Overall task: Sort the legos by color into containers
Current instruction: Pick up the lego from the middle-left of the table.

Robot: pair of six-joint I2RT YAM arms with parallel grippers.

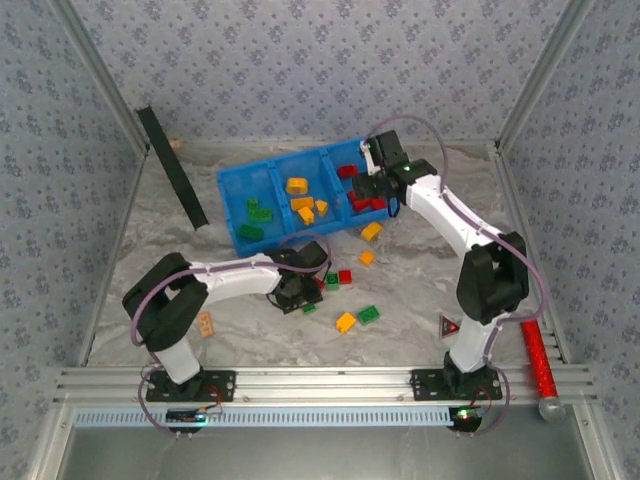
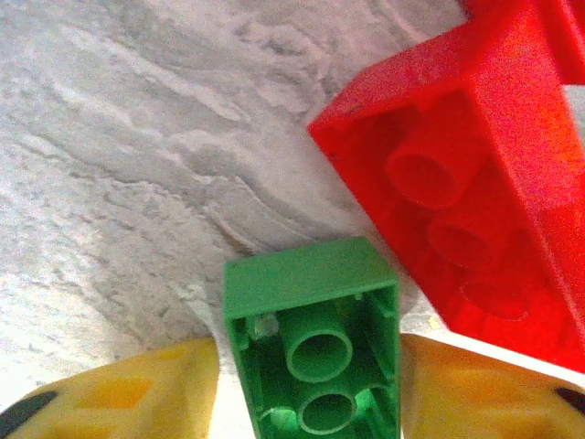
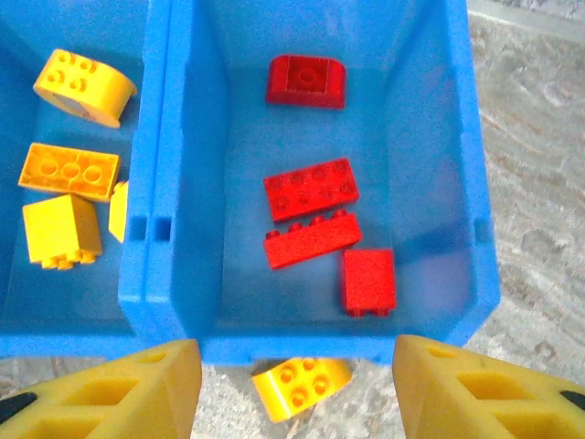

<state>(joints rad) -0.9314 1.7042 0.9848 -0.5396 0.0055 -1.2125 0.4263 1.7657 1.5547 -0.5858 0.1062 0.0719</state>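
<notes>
**Left end effector** (image 1: 297,293): on the bench (image 1: 150,200), in front of the bin (image 1: 232,195). We logged its fingers (image 2: 137,393) closing on both sides of a green brick (image 2: 311,338), not yet gripping it. A red brick (image 2: 466,183) lay just beside.

**Right end effector** (image 1: 372,190): over the bin's red compartment (image 3: 430,137), jaws apart, empty.

**Step:** green pickup, as we judged it.

**Next:** lift clear of the red brick, then release on the bench in front of the bin.

**Outstanding:** loose bricks in front of the bin.
</notes>
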